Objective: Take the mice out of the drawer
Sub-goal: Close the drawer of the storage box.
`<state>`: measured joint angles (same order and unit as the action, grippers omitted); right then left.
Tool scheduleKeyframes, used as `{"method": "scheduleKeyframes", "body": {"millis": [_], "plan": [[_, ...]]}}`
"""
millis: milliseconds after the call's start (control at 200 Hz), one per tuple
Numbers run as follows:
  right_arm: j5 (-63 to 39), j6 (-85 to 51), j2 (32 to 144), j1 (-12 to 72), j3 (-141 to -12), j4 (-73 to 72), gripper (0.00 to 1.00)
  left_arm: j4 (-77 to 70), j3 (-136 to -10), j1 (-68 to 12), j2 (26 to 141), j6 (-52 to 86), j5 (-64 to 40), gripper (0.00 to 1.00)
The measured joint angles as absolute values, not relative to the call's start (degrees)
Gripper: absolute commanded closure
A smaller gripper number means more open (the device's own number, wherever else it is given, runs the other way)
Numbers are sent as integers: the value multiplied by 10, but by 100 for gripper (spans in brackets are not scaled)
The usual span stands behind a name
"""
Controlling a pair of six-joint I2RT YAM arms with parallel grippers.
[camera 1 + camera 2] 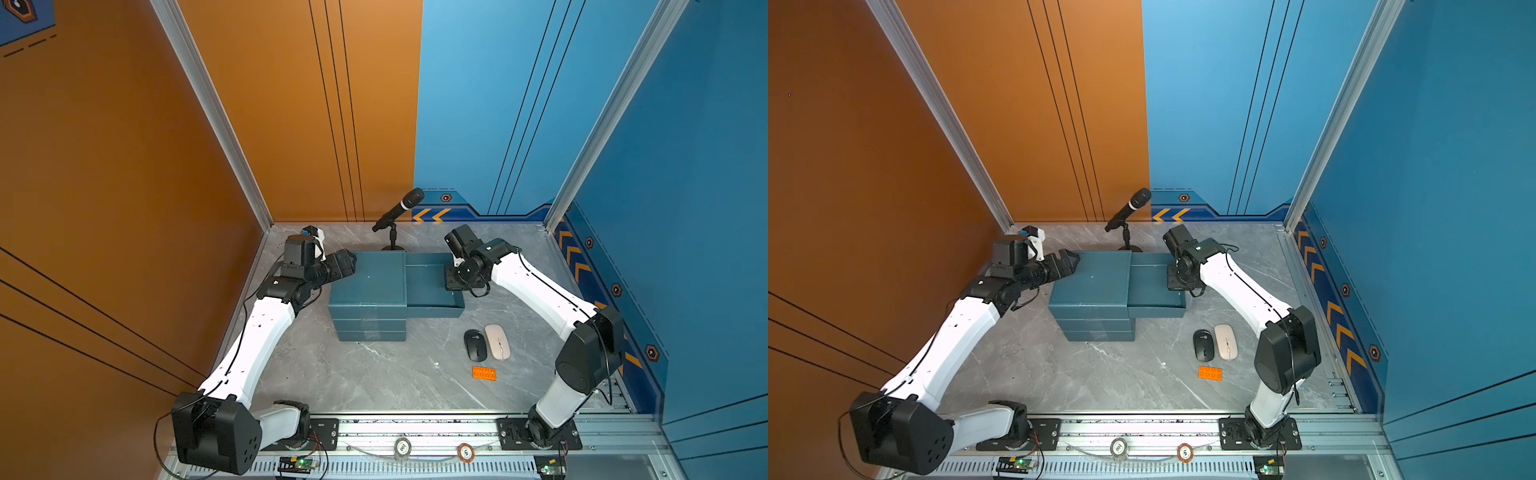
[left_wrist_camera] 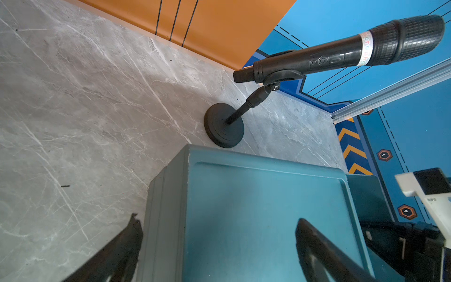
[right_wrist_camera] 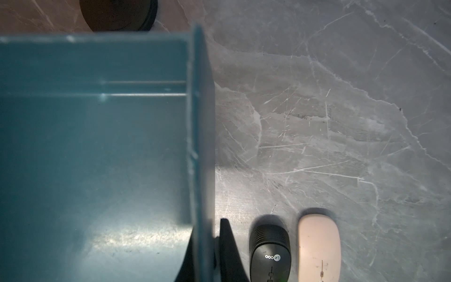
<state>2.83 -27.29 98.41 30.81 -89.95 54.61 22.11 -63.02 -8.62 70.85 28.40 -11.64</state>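
Right pincer (image 3: pixel 206 234) pinching thin front wall of drawer (image 3: pixel 97 146), dark tapered fingers (image 3: pixel 229 249) flanking smooth teal panel. Drawer standing pulled out of boxy matte teal cabinet (image 1: pixel 368 278), toward right edge of desk (image 1: pixel 374 374). Left pincer (image 2: pixel 217 219) gaping wide at cabinet's left top edge (contact unclear). Flat oval black mouse (image 1: pixel 475 345), ribbed at one end, and smooth pinkish-cream mouse (image 1: pixel 497 341) lying side by side on grey veined marble-look desk near right edge, outside drawer.

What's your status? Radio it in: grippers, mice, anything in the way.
Left gripper open at cabinet side. Right gripper shut on drawer front wall. Black mouse and cream mouse out on table; visible drawer floor bare. Nothing blocks the drawer.
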Motion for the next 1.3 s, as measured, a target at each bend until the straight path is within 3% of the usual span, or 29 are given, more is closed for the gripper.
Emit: {"method": "scheduleKeyframes", "body": {"millis": [215, 491, 541, 551, 561, 581, 986, 1302], "plan": [[18, -301, 984, 312, -901, 534, 85, 221, -630, -86, 708, 286, -118, 2], [-15, -330, 987, 335, -908, 489, 64, 221, -630, -86, 708, 286, -121, 2], [-23, -338, 989, 340, -912, 481, 45, 221, -630, -86, 708, 286, -121, 2], [-24, -333, 990, 342, -912, 479, 34, 221, -630, -86, 708, 286, -121, 2], [-24, -334, 990, 342, -913, 478, 9, 221, -630, -86, 708, 286, -121, 2], [-29, -338, 991, 345, -914, 474, 0, 221, -630, -86, 708, 286, -121, 2], [-42, -340, 965, 356, -895, 423, 0, 221, -630, -86, 708, 286, -121, 2], [19, -352, 743, 359, -764, 375, 0, 221, -630, -86, 708, 285, -121, 2]]}}
